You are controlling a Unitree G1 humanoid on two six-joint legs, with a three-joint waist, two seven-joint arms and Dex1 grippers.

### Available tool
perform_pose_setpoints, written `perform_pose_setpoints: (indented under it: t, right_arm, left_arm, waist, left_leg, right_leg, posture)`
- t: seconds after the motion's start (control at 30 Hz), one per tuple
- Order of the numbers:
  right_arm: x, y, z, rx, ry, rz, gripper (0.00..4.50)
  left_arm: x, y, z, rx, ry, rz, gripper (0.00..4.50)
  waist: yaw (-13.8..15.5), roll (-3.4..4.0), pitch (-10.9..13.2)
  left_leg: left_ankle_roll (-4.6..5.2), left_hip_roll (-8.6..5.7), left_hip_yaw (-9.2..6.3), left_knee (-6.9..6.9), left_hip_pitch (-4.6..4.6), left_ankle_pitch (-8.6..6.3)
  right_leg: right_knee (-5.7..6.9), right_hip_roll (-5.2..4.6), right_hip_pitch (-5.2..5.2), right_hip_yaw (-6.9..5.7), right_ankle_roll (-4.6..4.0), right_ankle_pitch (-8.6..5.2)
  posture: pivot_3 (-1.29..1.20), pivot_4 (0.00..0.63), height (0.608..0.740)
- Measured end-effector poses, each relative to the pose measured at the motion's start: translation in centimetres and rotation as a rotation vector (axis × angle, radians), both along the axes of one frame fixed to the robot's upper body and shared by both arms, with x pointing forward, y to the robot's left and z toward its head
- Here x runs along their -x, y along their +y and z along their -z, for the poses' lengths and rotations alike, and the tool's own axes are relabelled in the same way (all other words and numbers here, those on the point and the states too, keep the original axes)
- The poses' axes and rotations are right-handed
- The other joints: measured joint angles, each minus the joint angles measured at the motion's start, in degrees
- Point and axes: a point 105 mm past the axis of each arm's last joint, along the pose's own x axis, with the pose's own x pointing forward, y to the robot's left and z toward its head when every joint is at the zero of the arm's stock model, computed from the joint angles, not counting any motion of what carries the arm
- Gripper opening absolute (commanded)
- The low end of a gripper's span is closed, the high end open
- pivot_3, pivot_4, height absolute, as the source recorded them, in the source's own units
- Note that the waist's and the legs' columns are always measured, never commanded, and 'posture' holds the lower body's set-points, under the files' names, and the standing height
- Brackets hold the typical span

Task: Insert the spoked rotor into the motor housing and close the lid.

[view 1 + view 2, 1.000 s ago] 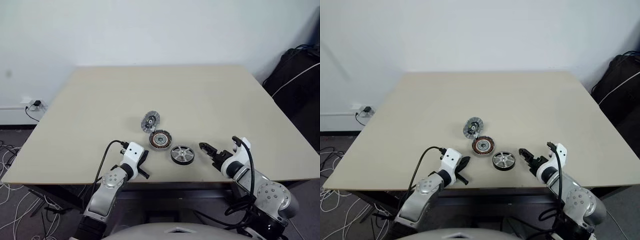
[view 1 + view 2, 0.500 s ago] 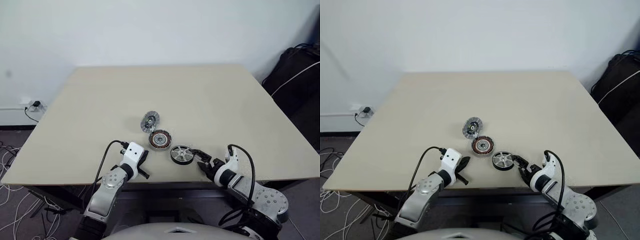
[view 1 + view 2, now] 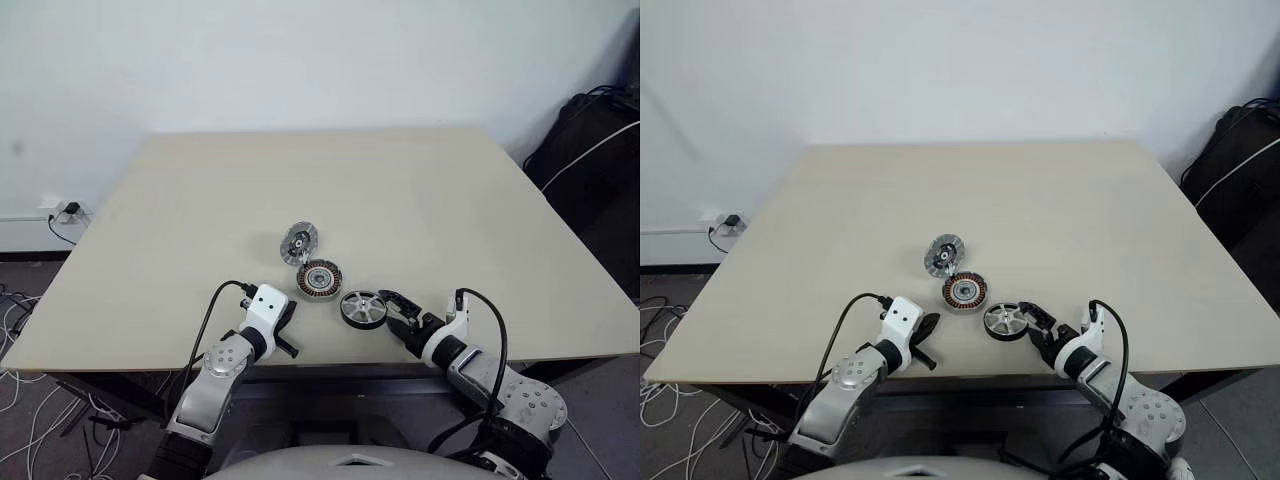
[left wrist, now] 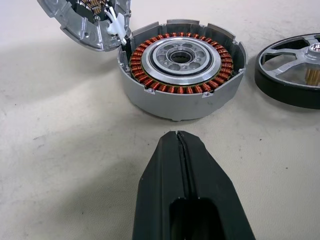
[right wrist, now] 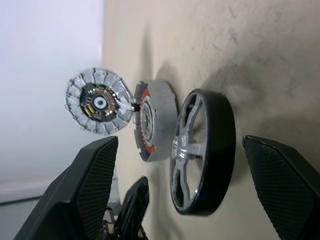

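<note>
My right end effector (image 3: 393, 312) open wide, fingers flanking the spoked rotor (image 3: 363, 309) lower centre on the table (image 3: 420, 200), motor housing (image 3: 320, 279) just left of it, lid (image 3: 298, 243) touching housing's upper left, my left end effector (image 3: 289, 333) closed, lower left.

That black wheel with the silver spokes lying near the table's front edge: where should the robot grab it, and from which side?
Probably across its black outer ring, from the side facing the robot. The spoked rotor lies flat on the table, so the rim offers two opposite walls. The open right gripper already faces it with fingers spread wide.
</note>
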Motion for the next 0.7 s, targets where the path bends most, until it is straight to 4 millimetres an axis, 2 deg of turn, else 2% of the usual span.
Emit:
perform_pose_setpoints:
  t: [0.1,0.2,0.47,0.53,0.7]
  right_arm:
    - [-0.1,0.2,-0.1,-0.006,-0.008,0.000,4.25]
    - [-0.1,0.8,0.0,-0.008,-0.001,-0.017,3.67]
    - [0.6,1.5,1.3,0.015,0.067,-0.036,1.02]
    - [0.3,1.7,0.8,-0.004,0.036,-0.039,0.47]
    - [0.5,1.9,0.9,-0.003,0.040,-0.037,0.40]
  left_arm:
    - [0.0,0.0,0.0,-0.001,0.000,0.000,0.00]
    - [0.0,0.0,0.0,0.000,0.000,0.000,0.00]
    - [0.0,0.0,0.0,-0.001,-0.001,-0.002,0.00]
    - [0.0,0.0,0.0,-0.001,0.000,-0.002,0.00]
    - [0.0,0.0,0.0,0.000,-0.001,-0.002,0.00]
  waist:
    - [0.00,0.00,0.00]
    - [-0.01,0.00,0.00]
    - [0.01,0.01,0.01]
    - [-0.02,0.06,0.00]
    - [-0.03,0.00,-0.03]
  left_leg:
    - [0.00,0.00,0.00,-0.02,0.00,0.00]
    - [0.00,0.00,0.00,-0.03,-0.01,0.00]
    - [0.01,0.00,0.00,-0.04,-0.03,0.00]
    - [0.01,0.00,0.00,-0.05,-0.02,0.00]
    - [0.01,0.01,0.00,-0.05,0.00,0.00]
  right_leg:
    - [0.00,0.00,-0.01,0.01,0.00,0.00]
    - [-0.01,0.00,-0.02,0.02,0.00,0.00]
    - [-0.02,-0.01,-0.04,0.02,0.01,-0.01]
    - [-0.03,-0.01,-0.02,0.03,0.01,-0.01]
    - [-0.03,0.00,0.00,0.03,0.03,-0.03]
  posture:
    - [0.00,0.000,0.740]
    - [0.00,0.000,0.740]
    - [0.00,0.000,0.740]
    - [0.00,0.000,0.740]
    - [0.00,0.000,0.740]
